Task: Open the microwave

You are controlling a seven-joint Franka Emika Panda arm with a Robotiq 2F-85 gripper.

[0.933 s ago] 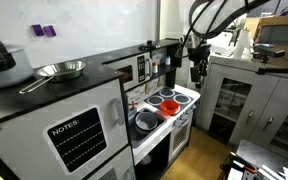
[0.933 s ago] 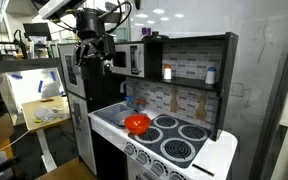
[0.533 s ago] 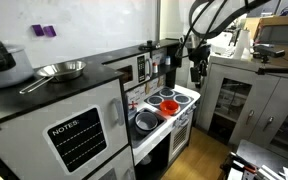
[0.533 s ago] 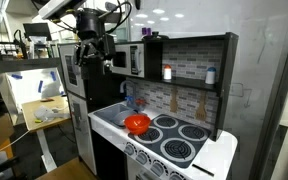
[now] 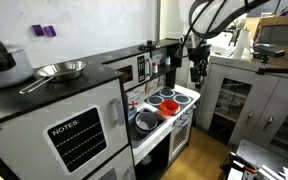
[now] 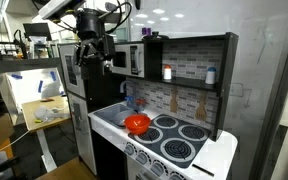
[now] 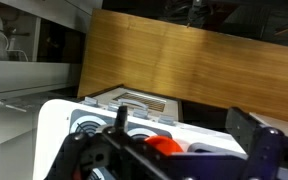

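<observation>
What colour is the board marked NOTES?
Black, with white lettering. The NOTES board shows best in an exterior view.

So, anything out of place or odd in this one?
Nothing stands out. The microwave sits square on its shelf with the door shut. The red bowl is upright, with nothing spilled around it. The claw hangs above the stove, touching nothing.

Small dark toy microwave (image 6: 131, 60), silver-white framed door shut, dark window, upright, toward eleven o'clock in an exterior view
</observation>
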